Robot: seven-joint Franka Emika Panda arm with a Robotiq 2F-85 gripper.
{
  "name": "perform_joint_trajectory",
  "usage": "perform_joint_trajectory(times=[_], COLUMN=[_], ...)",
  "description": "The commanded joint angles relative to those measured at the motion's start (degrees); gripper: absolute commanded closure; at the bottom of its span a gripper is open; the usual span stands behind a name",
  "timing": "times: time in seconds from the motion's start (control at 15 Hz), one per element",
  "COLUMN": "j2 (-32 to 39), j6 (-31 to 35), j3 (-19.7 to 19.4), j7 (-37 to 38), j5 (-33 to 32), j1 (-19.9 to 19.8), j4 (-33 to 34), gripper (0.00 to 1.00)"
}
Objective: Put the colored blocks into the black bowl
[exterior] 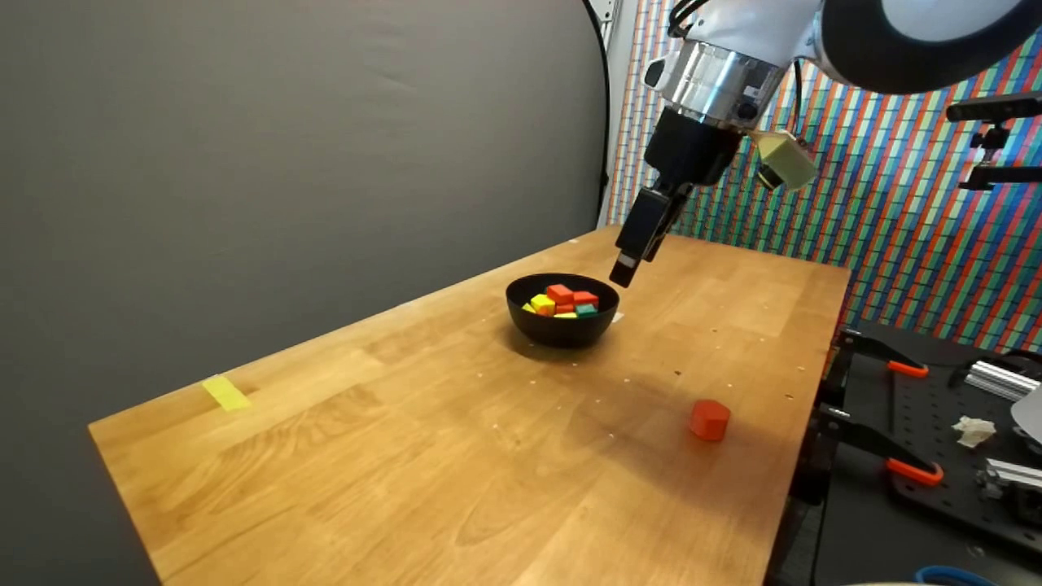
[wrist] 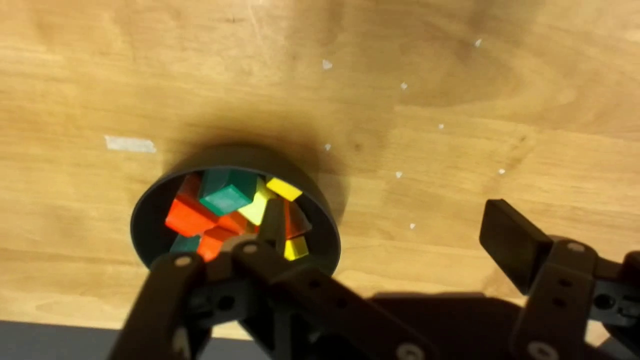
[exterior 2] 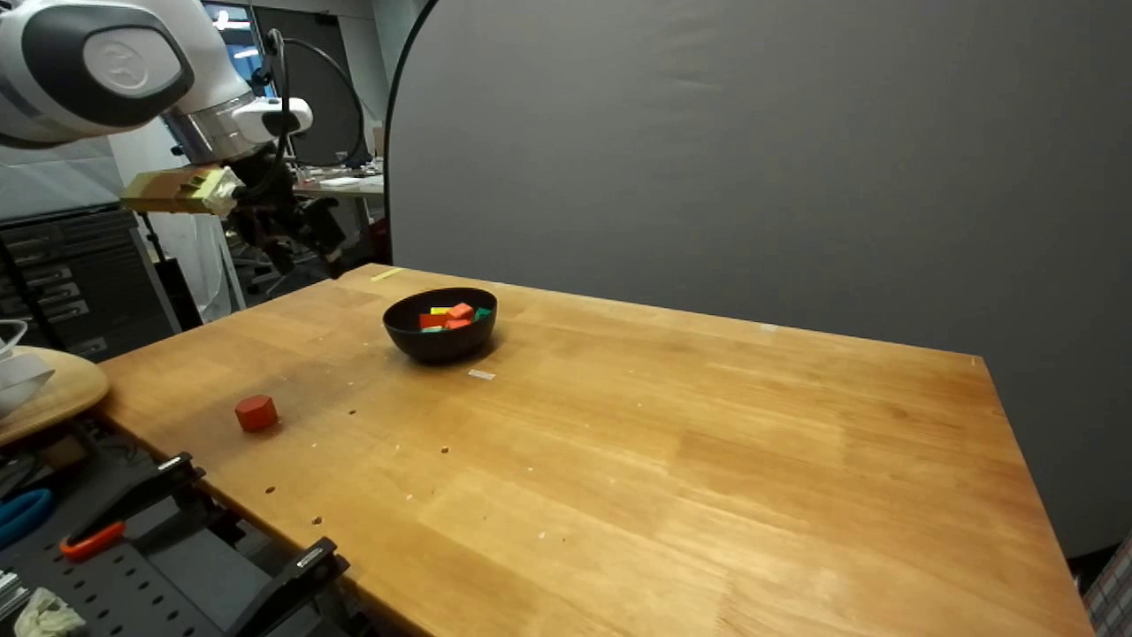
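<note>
Wooden table (exterior: 391, 464), smooth bowl (exterior: 560, 331), shiny metal wrist (exterior: 720, 81)

In an exterior view, your wooden table (exterior: 423, 472) is carrying the black bowl (exterior: 562, 332), a red block (exterior: 710, 421) lying at its four o'clock, a white strip (exterior: 618, 317) at three, a yellow strip (exterior: 226, 392) at eight-thirty.

A shiny silver band (exterior: 723, 83) circles the arm (exterior: 753, 28). Above the band it is mostly white, with a broad black ring (exterior: 863, 49) around a pale cap (exterior 2: 146, 53) bearing a faint round mark (exterior 2: 121, 66). A white knob (exterior 2: 263, 118) and black cables (exterior 2: 285, 80) sit beside the band; below it come a yellowish box (exterior: 785, 160) and the black gripper (wrist: 392, 234), its jointed fingers (wrist: 560, 295) dotted with pale round screws (wrist: 576, 246) and tipped with blocky pads (wrist: 510, 245).
</note>
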Motion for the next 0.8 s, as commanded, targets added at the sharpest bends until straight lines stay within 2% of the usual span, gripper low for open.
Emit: perform_joint_trajectory(times=[0.0,0.2,0.4,0.47,0.53,0.6,0.67,0.73], j2=[4.63,5.4,2.79,1.84,2.78,-0.45,-1.64,0.42], j6=[-13.88,-26.02,-30.44,-30.41,-28.82,-25.68,-19.24,-14.64], j3=[0.08,-1.24,0.79,1.33,7.52,4.03,6.51,7.96], j7=[0.79,1.16,0.61,0.05,-4.06,-2.64,-3.61,-4.5], j5=[2.25,-0.48,-3.1,-3.81,-0.45,-4.39,-4.5,-2.98], j1=[-0.12,-0.42,-2.43,-2.74,-8.18,-4.64,-6.66,-7.25], j4=[3.49,5.52,5.74,5.29,4.49,2.98,0.71,-0.33], gripper=[0.0,0.0,0.0,0.0,0.0,0.0,0.0,0.0])
